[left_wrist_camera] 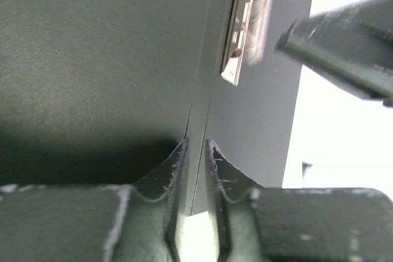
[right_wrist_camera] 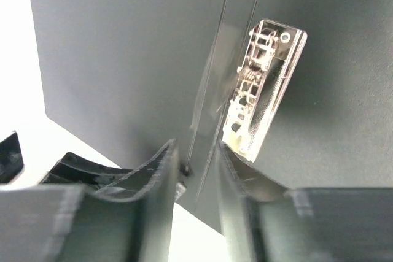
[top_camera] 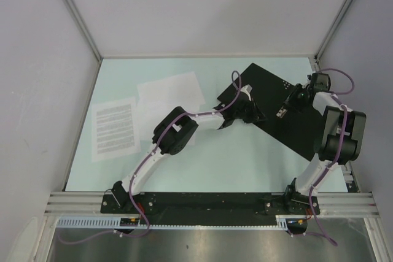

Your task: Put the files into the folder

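The folder [top_camera: 301, 130] lies open on the right of the table, black inside up, with small white dots near its far corner. No red shows on it. Its clear clip shows in the left wrist view [left_wrist_camera: 241, 23] and the right wrist view [right_wrist_camera: 261, 84]. My left gripper [top_camera: 250, 112] hangs low over the folder's near-left edge, jaws a narrow gap apart astride the spine crease [left_wrist_camera: 196, 151]. My right gripper [top_camera: 284, 111] faces it over the middle, jaws apart astride the same crease [right_wrist_camera: 196, 151]. The text sheet [top_camera: 114, 129] and two blank sheets [top_camera: 171, 93] lie on the left.
Grey walls close in the pale green table [top_camera: 202, 170] at the back and both sides. The left arm's forearm [top_camera: 178, 133] reaches across the middle of the table, next to the blank sheets. A black rail [top_camera: 209, 204] runs along the near edge.
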You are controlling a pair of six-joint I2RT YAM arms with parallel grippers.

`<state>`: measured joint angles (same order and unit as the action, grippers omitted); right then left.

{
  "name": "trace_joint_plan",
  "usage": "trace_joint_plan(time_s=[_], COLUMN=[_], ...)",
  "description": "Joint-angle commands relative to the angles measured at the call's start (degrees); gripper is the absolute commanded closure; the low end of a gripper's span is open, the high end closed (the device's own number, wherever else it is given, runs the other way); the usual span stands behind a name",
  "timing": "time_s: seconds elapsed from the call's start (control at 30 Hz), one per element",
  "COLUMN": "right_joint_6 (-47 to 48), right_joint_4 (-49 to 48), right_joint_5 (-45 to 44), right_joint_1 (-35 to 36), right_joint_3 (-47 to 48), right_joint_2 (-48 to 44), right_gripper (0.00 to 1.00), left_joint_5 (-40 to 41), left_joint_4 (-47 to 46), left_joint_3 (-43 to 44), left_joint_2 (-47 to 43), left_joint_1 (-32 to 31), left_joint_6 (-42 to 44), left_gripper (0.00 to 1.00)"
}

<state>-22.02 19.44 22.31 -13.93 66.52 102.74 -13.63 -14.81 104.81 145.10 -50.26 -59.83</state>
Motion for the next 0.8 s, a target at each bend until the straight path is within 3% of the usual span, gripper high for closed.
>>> trace_joint_plan(time_s=[0.0,0.1,0.27,0.5,0.77], right_joint_6=[-3.29,-4.87,-6.63,-2.07,-0.04], right_joint_4=[-4.49,-6.6,-8.98,-15.39,-18.91], right_joint_5=[6.25,8.88,10.83,11.0,13.99], right_joint_1=[-1.36,-1.45,-1.45,-4.08,-6.89], right_joint_3=[0.89,0.89,0.89,1.06,8.17], right_joint_2=[1.5,1.67,1.68,1.15,10.1], right_gripper=[0.6,0.52,0.48,0.27,0.24], left_joint_5=[-3.76,-5.87,-8.34,-12.91,-13.88], left_joint_4=[3.38,3.47,3.82,2.59,6.36], left_joint_3=[2.15,1.97,1.97,-0.39,-9.8], left_joint_2=[-6.13,-7.46,-8.16,-10.0,-19.67], left_joint_1=[-0.1,-0.1,-0.1,-0.19,-0.28], left_joint_6=[8.41,10.61,12.55,13.78,21.51], left_gripper=[0.75,0.68,0.61,0.59,0.46])
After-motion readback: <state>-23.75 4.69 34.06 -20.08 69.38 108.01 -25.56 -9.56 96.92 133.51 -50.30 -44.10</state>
